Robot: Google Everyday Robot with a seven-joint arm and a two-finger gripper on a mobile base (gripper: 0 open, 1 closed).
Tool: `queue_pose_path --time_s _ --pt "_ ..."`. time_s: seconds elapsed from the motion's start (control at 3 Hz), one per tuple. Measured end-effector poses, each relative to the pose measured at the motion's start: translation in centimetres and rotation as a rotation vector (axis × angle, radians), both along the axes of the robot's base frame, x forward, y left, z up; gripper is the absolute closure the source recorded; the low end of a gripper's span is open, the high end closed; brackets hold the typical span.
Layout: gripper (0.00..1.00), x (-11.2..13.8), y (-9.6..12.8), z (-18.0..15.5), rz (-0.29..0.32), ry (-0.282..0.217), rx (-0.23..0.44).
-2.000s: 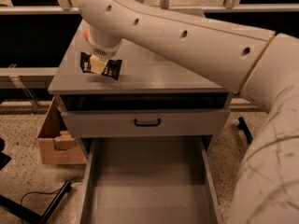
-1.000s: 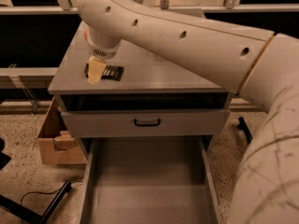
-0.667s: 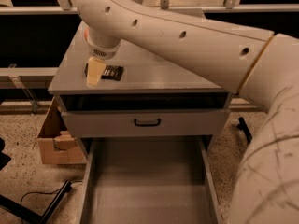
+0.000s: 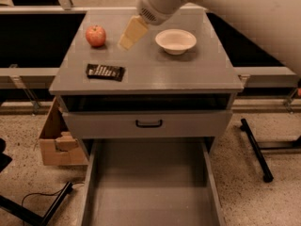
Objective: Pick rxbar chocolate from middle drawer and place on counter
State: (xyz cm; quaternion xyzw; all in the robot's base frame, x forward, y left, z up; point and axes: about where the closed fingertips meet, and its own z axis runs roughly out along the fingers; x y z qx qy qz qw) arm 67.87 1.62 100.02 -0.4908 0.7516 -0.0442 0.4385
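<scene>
Pincer: the cream-coloured pincer (image 4: pixel 126 41) on the end of the single white robot arm (image 4: pixel 244 8) hangs above the back half of the flat smooth grey tabletop (image 4: pixel 178 72) of the drawer cabinet. It touches nothing and carries nothing.
Pincer state: I cannot tell whether it is apart or together.
Task's thing: the small flat black-wrapped rxbar chocolate (image 4: pixel 105 72) with white lettering lies flat on the tabletop, not in the drawer.
Bar from pincer: lower than the pincer, closer to the tabletop's front edge, and off to the same side as the apple. Bar and pincer are well apart.
Bar's long axis: roughly along the front edge, a little skewed, so it runs crosswise to a reach coming from the back.
Beside the pincer: the round red apple (image 4: pixel 96 36) on one side and the shallow cream bowl (image 4: pixel 175 41) on the other, both near it, neither touching.
Below and in front of the pincer: the wide grey middle drawer (image 4: pixel 150 187), pulled fully out.
Judgement: the bar appears placed, so the task looks all but finished.
Nearer arm: only one arm is present.
Count: one bar, one apple, one bowl, one pincer, one open drawer.
</scene>
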Motion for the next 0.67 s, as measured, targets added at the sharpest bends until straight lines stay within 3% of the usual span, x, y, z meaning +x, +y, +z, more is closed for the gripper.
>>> queue_pose_path --time_s 0.33,0.67 --pt "0.0 -1.4 -9.3 3.3 -0.197 -0.096 0.121" --pt "0.0 -3.9 -17.4 2.2 -0.382 -0.157 0.16"
